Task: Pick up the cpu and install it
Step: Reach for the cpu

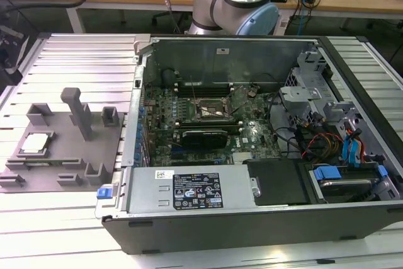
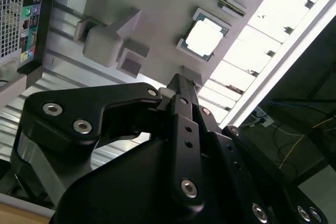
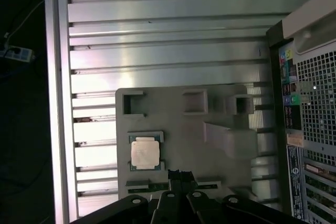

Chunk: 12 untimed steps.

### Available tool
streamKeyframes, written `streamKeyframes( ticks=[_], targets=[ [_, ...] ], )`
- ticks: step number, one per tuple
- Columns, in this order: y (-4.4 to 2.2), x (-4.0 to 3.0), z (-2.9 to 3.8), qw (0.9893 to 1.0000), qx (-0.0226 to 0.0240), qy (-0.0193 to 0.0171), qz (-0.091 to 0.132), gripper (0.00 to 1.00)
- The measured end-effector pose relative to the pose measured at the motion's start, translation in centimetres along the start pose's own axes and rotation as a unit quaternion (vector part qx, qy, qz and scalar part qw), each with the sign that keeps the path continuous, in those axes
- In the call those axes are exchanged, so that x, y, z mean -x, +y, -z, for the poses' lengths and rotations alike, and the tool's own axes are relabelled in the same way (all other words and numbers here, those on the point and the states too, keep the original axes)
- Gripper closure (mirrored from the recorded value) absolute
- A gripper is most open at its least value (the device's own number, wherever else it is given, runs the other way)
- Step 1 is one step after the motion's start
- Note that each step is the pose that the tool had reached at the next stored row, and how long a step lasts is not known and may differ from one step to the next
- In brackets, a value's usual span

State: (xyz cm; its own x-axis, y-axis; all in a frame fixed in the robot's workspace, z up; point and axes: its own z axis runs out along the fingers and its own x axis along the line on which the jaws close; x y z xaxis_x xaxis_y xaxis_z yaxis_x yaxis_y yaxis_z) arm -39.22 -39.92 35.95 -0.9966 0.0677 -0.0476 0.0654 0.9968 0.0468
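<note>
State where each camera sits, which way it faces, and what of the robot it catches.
Exterior view: off the arm, looking down on the open computer case and the grey fixture holding the cpu; the arm's joints show beyond the case.
First wrist view: on the wrist, looking straight down at the cpu; the gripper shows.
Second wrist view: on the wrist, looking obliquely past the gripper.
All three share the cpu in its fixture.

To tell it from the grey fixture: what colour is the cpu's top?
The cpu is silver-white with a darker rim; best in the first wrist view.
</note>
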Motion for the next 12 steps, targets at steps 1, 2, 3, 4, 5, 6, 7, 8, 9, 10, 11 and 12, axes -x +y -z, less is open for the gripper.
streamKeyframes(
  ticks=[1,2,3,4,5,6,7,8,9,10,11,12],
  targets=[
    [-0.02,-0.06,-0.26,1.0,0.0,0.0,0.0,0.89],
    [-0.03,-0.09,-0.46,1.0,0.0,0.0001,0.0,0.89],
    [-0.04,-0.12,-0.64,1.0,-0.0001,0.0,0.0,0.89],
    [-0.05,-0.15,-0.81,1.0,-0.0001,0.0,0.0,0.89],
    [-0.06,-0.18,-1.0,1.0,0.0,0.0,0.0,0.89],
    [-0.07,-0.21,-1.25,1.0,0.0,0.0,0.0,0.89],
    [-0.08,-0.24,-1.44,1.0,0.0,0.0,0.0,0.89],
    [-0.1,-0.29,-1.75,1.0,-0.0001,0.0001,0.0,0.89],
    [-0.11,-0.32,-1.94,1.0,0.0,0.0,0.0,0.89],
    [-0.11,-0.35,-2.11,1.0,0.0,0.0001,0.0,0.89],
    [-0.13,-0.39,-2.33,1.0,0.0,0.0,0.0,0.89],
    [-0.14,-0.43,-2.52,1.0,0.0,0.0001,0.0,0.89]
  ],
)
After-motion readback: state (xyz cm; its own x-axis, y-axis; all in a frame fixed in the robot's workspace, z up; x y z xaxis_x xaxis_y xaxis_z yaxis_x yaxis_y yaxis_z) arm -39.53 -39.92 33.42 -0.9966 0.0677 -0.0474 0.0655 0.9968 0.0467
